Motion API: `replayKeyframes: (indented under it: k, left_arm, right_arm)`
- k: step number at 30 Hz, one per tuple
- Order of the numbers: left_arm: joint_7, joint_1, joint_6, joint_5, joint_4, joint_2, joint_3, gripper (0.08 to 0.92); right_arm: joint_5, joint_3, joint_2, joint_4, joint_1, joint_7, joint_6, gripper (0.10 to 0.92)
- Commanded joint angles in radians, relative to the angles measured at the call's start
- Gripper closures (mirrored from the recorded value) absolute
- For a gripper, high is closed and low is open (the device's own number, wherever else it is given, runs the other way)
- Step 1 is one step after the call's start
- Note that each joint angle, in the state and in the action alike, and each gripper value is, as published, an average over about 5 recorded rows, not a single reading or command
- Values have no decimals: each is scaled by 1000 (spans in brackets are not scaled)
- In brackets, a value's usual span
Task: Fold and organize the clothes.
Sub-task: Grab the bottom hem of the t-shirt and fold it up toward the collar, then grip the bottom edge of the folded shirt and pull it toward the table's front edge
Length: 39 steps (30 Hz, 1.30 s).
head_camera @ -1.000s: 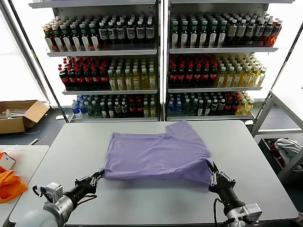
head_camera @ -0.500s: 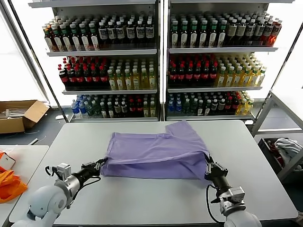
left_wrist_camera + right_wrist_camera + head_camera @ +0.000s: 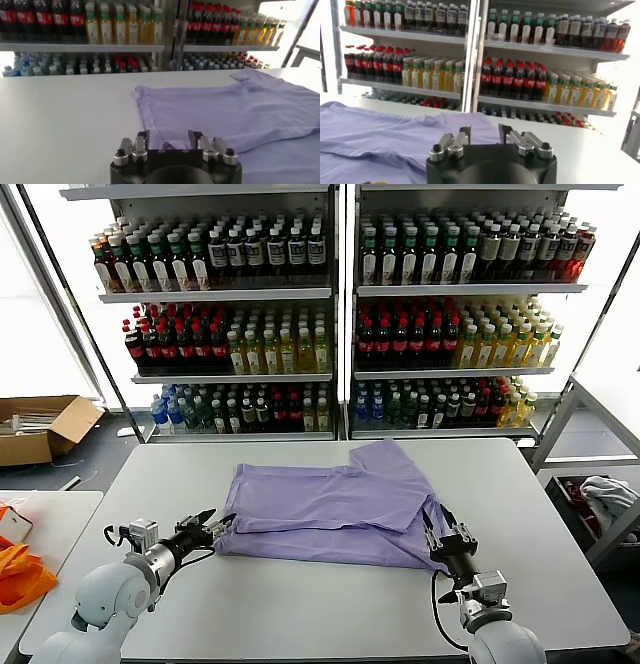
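Note:
The lavender T-shirt (image 3: pixel 330 509) lies flat in the middle of the grey table (image 3: pixel 300 609), with one layer folded over another. My left gripper (image 3: pixel 222 524) is low at the shirt's near left corner. Its jaws are open, and in the left wrist view a small ridge of the shirt (image 3: pixel 225 110) sits loose between the left gripper (image 3: pixel 169 140) fingers. At the near right corner my right gripper (image 3: pixel 440 536) is also open. In the right wrist view the right gripper (image 3: pixel 485 132) holds nothing, with the shirt (image 3: pixel 370 137) spread beyond it.
Tall shelves of bottles (image 3: pixel 330 334) stand behind the table. An open cardboard box (image 3: pixel 40 429) sits on the floor at far left. Orange fabric (image 3: pixel 20 574) lies on a side table at left. A white-grey cloth pile (image 3: pixel 608 494) rests at right.
Both grippers were shut on the shirt's near corners, holding that edge up. They moved toward the shelves, the edge dropped onto the table, and both jaws opened off the cloth.

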Motion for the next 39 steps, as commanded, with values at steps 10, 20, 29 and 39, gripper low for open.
replayKeyframes:
  k: [10,20,29,39]
  left_arm:
    - [-26,142,-1,84,-64,-116,-14,181]
    - [3,115,-1,90,1,-112,-8,301]
    - [15,126,-2,101,-4,-117,-10,561]
    - [52,200,-1,134,-66,-114,-41,850]
  right_arm:
    - [73,9,54,64,-161,156,-145,211]
    - [100,-36,58,-14,-91,178,-201,458]
    - [152,-34,25,-31,-51,162,-205,718]
    - [246,-29,-55,12,-76,137,-226,908]
